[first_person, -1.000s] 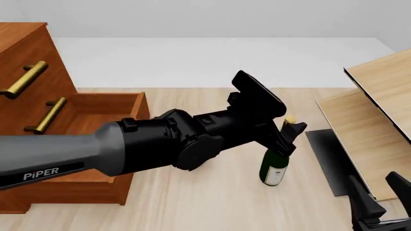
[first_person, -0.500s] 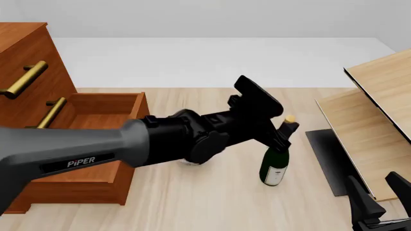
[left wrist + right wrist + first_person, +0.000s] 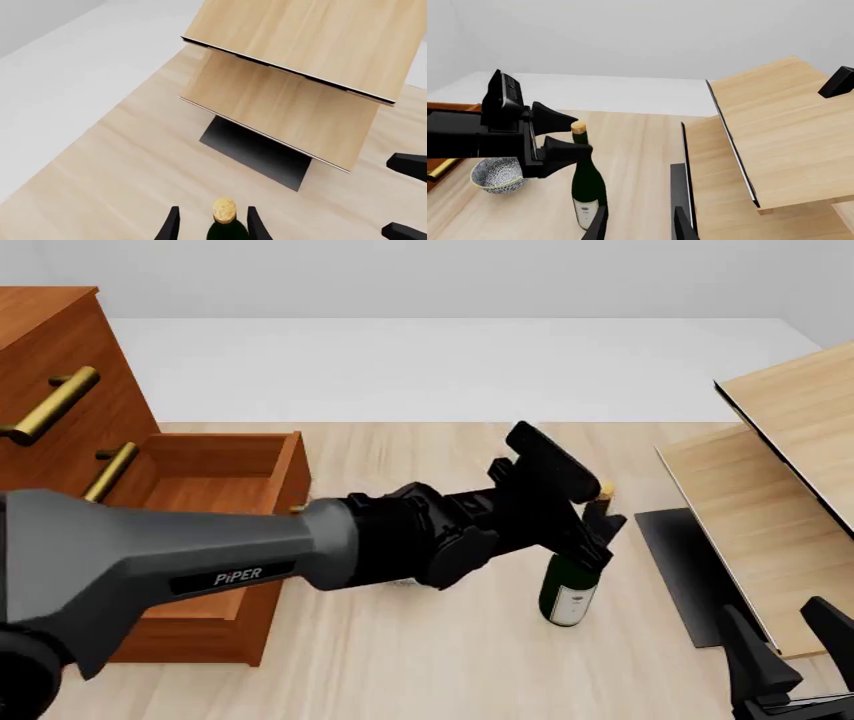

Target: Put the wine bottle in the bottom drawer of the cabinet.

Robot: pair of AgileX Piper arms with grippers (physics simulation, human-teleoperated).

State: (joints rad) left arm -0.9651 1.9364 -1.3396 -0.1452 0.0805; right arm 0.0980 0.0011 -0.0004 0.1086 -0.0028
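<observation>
The wine bottle stands upright on the light floor right of the cabinet; its cork top shows in the left wrist view. My left gripper is open, and its fingers straddle the neck just below the cork, with a gap on one side. The bottom drawer is pulled out at the cabinet's foot. My right gripper is open and empty, low at the front right, well short of the bottle.
Pale light-wood furniture with slanted panels and a dark base stands right of the bottle. A speckled grey bowl sits on the floor between bottle and drawer, mostly hidden by my left arm in the front view.
My left gripper has slid right and down, so its fingers now sit on both sides of the bottle's neck. The bottle and the right arm have stayed put.
</observation>
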